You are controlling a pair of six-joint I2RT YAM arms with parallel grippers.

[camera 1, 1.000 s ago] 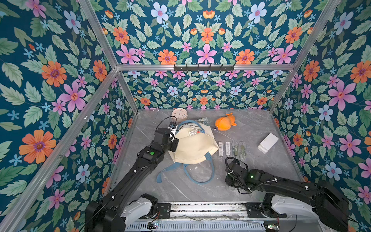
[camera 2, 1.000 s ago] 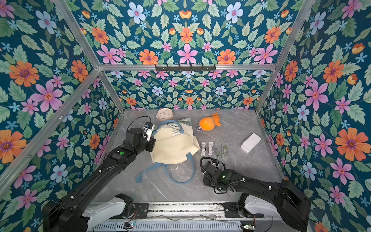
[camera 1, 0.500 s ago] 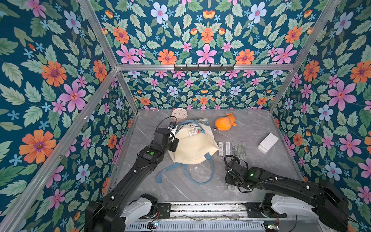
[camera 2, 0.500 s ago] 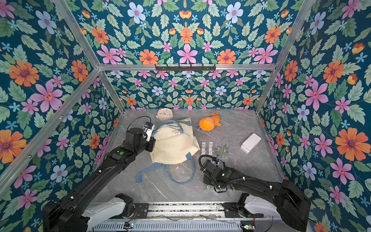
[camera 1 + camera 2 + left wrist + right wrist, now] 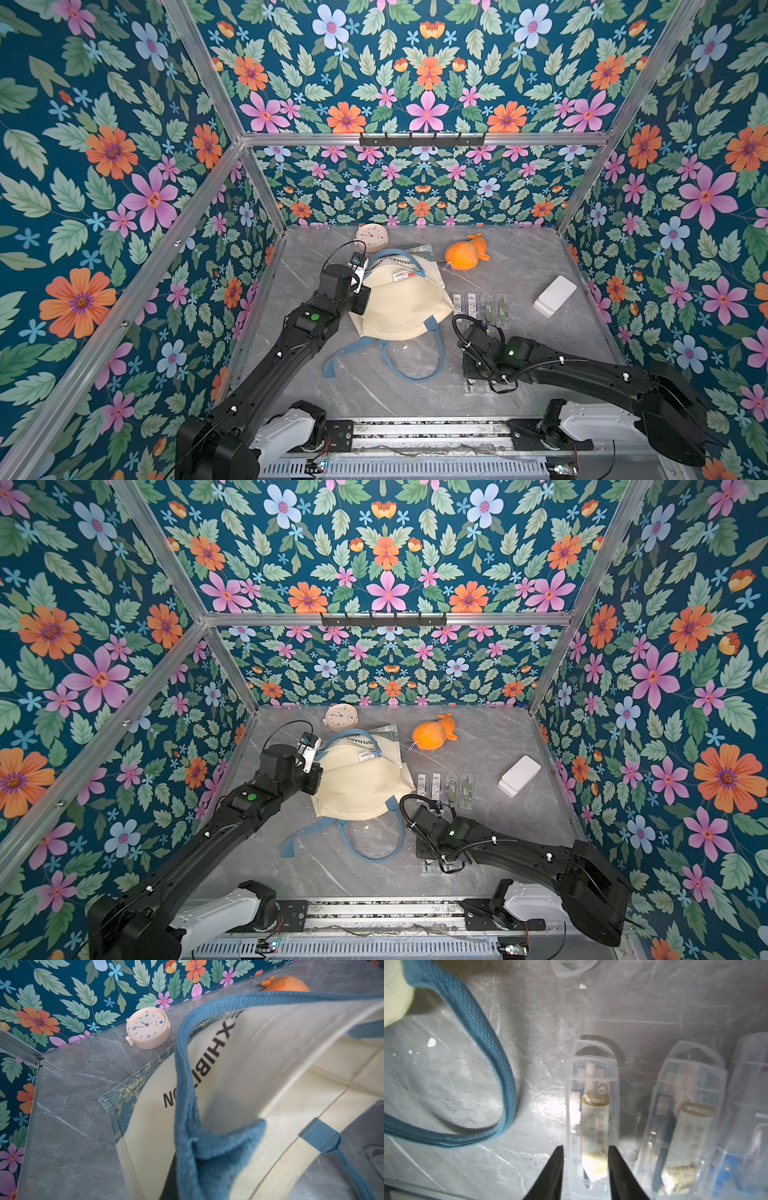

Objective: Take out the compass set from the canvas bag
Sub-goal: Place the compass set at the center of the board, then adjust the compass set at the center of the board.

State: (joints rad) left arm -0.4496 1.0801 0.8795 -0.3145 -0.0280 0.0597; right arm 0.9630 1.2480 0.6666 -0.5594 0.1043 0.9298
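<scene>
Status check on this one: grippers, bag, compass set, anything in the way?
Left gripper shut on canvas bag rim, holding it up. Right gripper astride a clear compass case on the table, grip unclear. More cases right beside it.

both top views are bright, even and sharp. the right wrist view is hazy and soft, with glare on the table [image 5: 548, 1109] near the strap of the canvas bag [image 5: 392, 1001].

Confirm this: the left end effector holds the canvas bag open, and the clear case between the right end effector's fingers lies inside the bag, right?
No. The clear case between the right end effector's fingers lies on the table, outside the canvas bag, as the right wrist view shows. The left end effector does hold the bag open.
</scene>
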